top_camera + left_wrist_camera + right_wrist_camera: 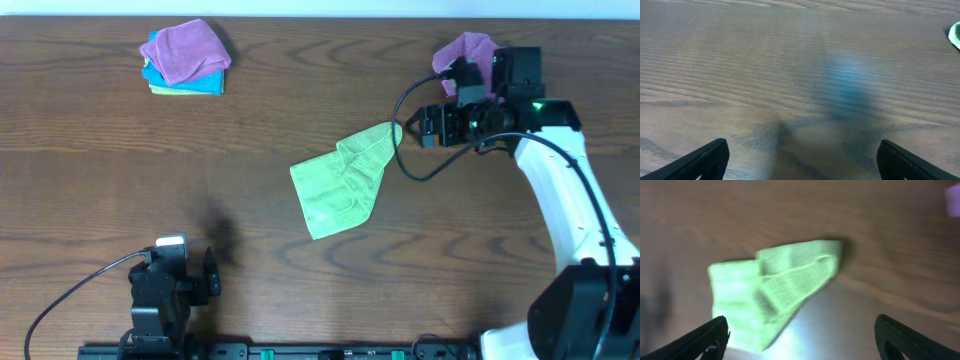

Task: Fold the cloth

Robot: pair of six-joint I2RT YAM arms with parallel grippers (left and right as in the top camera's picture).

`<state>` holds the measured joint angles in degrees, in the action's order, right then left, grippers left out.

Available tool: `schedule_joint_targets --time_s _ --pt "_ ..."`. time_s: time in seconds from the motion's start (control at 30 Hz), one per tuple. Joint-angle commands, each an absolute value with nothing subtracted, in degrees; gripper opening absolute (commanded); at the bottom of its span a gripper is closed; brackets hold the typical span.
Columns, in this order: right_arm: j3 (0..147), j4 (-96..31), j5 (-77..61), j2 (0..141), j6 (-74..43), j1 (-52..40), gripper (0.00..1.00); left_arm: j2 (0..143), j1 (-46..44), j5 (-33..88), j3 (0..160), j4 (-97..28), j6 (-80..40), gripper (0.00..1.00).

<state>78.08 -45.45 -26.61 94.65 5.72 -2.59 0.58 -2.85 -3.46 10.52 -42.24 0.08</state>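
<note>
Just beside one corner of the cloth (pixel 342 180), your right gripper (pixel 406 130) stands with jaws wide and holds nothing. The cloth lies in one loose, wrinkled fold, so I judge the folding only partly done; a neat fold is left. Your left gripper (pixel 801 162), well apart from the cloth, is also wide and empty.

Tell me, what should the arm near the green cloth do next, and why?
Probably lower the right tool onto the cloth's near corner and close: it is open and empty, and the cloth lies rumpled, not neatly folded, just ahead.
</note>
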Motion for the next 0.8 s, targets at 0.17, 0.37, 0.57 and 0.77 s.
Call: schedule_joint_targets --time_s 0.17,0.37,0.57,0.77 --pt "78.26 -44.14 -29.5 98.83 20.14 -10.39 0.89 0.21 -3.07 -4.47 9.5 -43.24 0.91 0.95" --pt "78.28 -43.46 -27.53 105.45 26.72 -12.82 0.88 0.21 -3.07 -4.47 9.5 -43.24 0.91 0.95" --pt "78.28 -41.6 -23.77 110.04 31.7 -13.82 0.85 0.21 -3.07 -4.47 9.5 -43.24 0.91 0.95" --pt "78.28 -39.2 -23.33 112.09 33.67 -14.59 0.82 0.21 -3.07 -4.47 9.5 -43.24 0.91 0.95"
